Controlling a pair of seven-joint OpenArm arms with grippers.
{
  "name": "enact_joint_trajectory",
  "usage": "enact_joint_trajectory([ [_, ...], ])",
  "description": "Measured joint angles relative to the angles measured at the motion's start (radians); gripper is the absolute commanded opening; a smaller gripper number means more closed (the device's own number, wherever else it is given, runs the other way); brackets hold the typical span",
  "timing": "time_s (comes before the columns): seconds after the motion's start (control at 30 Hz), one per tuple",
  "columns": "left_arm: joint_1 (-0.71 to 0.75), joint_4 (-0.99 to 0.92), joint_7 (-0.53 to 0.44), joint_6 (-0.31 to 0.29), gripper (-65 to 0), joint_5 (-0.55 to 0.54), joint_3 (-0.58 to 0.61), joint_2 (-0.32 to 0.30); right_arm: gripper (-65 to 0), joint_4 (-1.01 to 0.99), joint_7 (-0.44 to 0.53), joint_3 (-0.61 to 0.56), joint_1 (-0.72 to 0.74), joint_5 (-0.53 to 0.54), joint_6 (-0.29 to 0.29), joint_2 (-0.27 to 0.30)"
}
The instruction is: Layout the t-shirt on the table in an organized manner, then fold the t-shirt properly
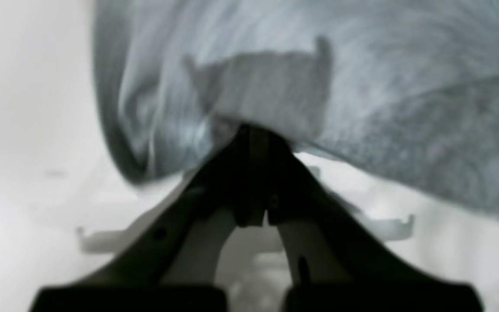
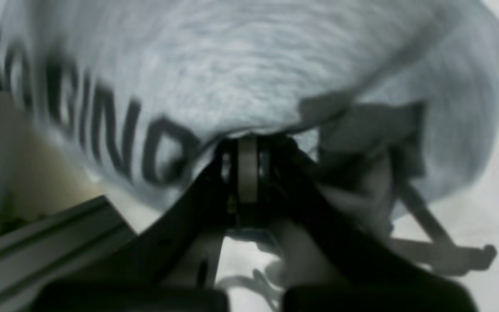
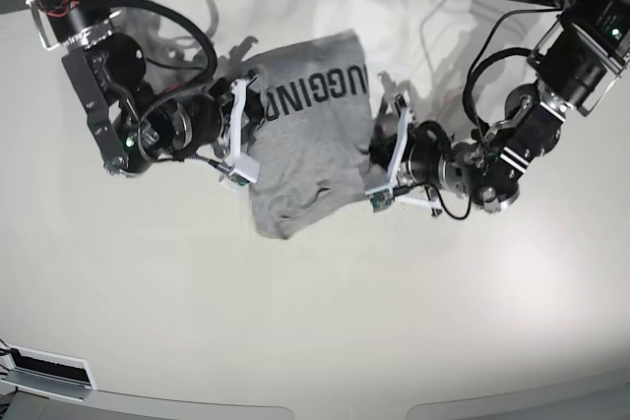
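1. T-shirt (image 3: pixel 310 140): it sits near the middle of the far half of the table (image 3: pixel 315 322), lettering side up, with the black print running along its far part. It is bunched and skewed, narrower than a flat shirt would be, and a dark crease shows near its lower edge.

2. Right gripper (image 2: pixel 249 145): its jaws are together, pinching an edge of the shirt on the lettered side. The cloth rises from the grip and drapes away in the right wrist view.

3. Left gripper (image 1: pixel 251 130): it is likewise clamped on the opposite, plain grey edge, with fabric lifting up from the closed tips. Both wrist views are blurred, so I cannot tell which seam or corner each holds.

4. Step in hand: this looks like the folding stage. The two arms hold opposite sides of the shirt, and its sides are already tucked under.

5. What the next move calls for, as I judge it: draw the two grips apart evenly so the folded body lies flat, keeping the cloth low so it does not flop over itself. Then set it down square, release, and check that the sides stay tucked under.
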Motion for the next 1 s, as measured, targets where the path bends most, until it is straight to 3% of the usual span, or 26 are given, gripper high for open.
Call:
enact_joint_trajectory([
  [0.2, -0.075, -0.003, 0.089, 0.042, -65.0, 0.035, 0.006, 0.045, -65.0, 0.190, -0.027, 0.056, -0.080, -0.055, -0.019, -0.012],
  [0.3, -0.135, 0.016, 0.213, 0.044, -65.0, -0.064, -0.001, 0.031, -65.0, 0.311, -0.023, 0.142, -0.094, -0.102, -0.072, -0.011],
  [0.43, -0.163, 0.060, 0.418, 0.045, -65.0, -0.294, -0.074, 0.029, -65.0, 0.418, -0.015, 0.264, -0.141, -0.056, -0.063, -0.011],
  [0.53, -0.148, 0.105, 0.477, -0.031, -65.0, -0.477, -0.157, 0.013, -65.0, 0.456, -0.028, 0.348, -0.166, 0.074, -0.008, -0.012],
  [0.63, -0.124, 0.162, 0.507, -0.024, -65.0, -0.529, -0.259, -0.044, -65.0, 0.473, -0.090, 0.483, -0.180, 0.319, 0.105, -0.014],
  [0.77, -0.018, 0.318, 0.585, -0.055, -65.0, -0.686, -0.377, -0.135, -65.0, 0.473, -0.297, 0.684, -0.252, 0.685, 0.106, -0.021],
  [0.87, 0.100, 0.443, 0.628, -0.055, -65.0, -0.796, -0.428, -0.195, -65.0, 0.475, -0.274, 0.819, -0.285, 0.685, 0.111, -0.042],
  [1.0, 0.274, 0.601, 0.668, -0.056, -65.0, -0.866, -0.544, -0.267, -65.0, 0.479, -0.275, 0.948, -0.367, 0.690, 0.109, -0.042],
])
